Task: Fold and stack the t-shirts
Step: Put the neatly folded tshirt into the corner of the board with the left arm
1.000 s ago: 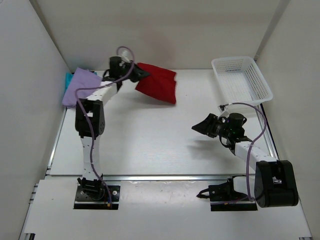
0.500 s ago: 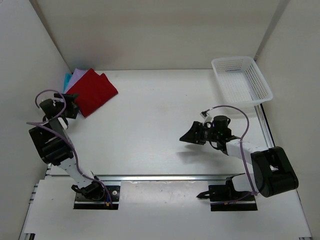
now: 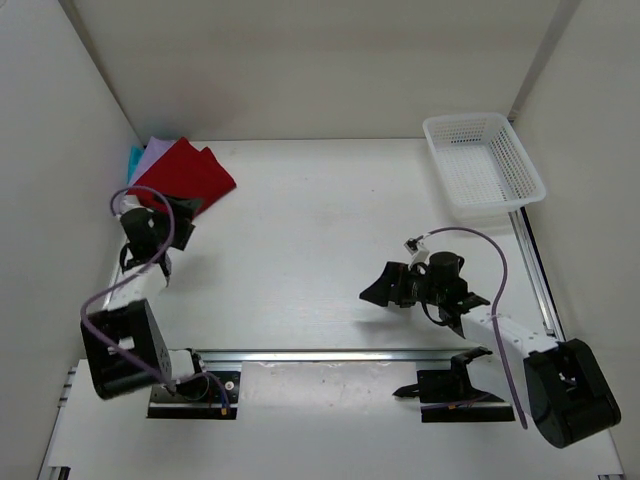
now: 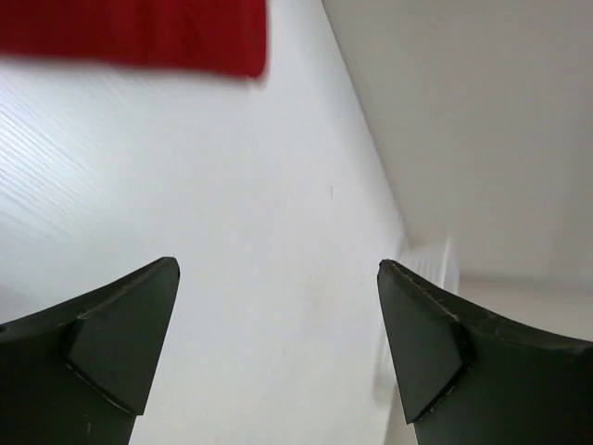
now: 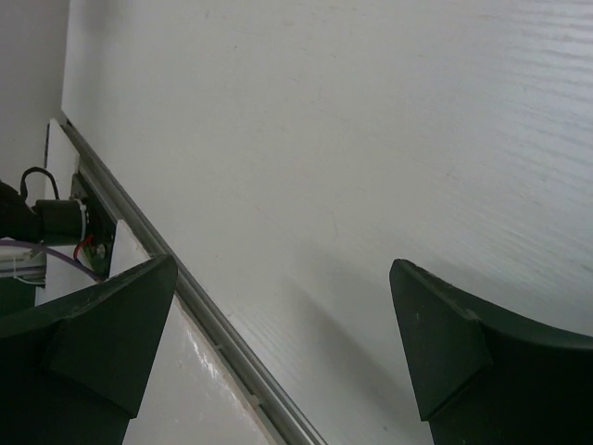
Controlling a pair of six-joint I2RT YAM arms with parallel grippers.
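Observation:
The t-shirts lie stacked in the far left corner. The deep red one (image 3: 186, 180) is on top, with the lavender one (image 3: 151, 152) and a sliver of the teal one (image 3: 133, 156) showing beneath it. My left gripper (image 3: 183, 215) hovers just in front of the stack, open and empty. In the left wrist view the red shirt's edge (image 4: 139, 32) sits well beyond the spread left gripper (image 4: 278, 267). My right gripper (image 3: 372, 288) hangs over the table's near right part, far from the shirts. In its own view the right gripper (image 5: 283, 267) is open and holds nothing.
A white mesh basket (image 3: 500, 185) stands at the far right corner. White walls close in the table on three sides. A metal rail (image 5: 213, 324) runs along the near edge, with the arm bases (image 3: 195, 390) in front of it.
A second ago the left gripper carried the red shirt at the back of the table. The shirt now lies on the stack, released, with the left gripper open beside it. The right gripper opened wider.

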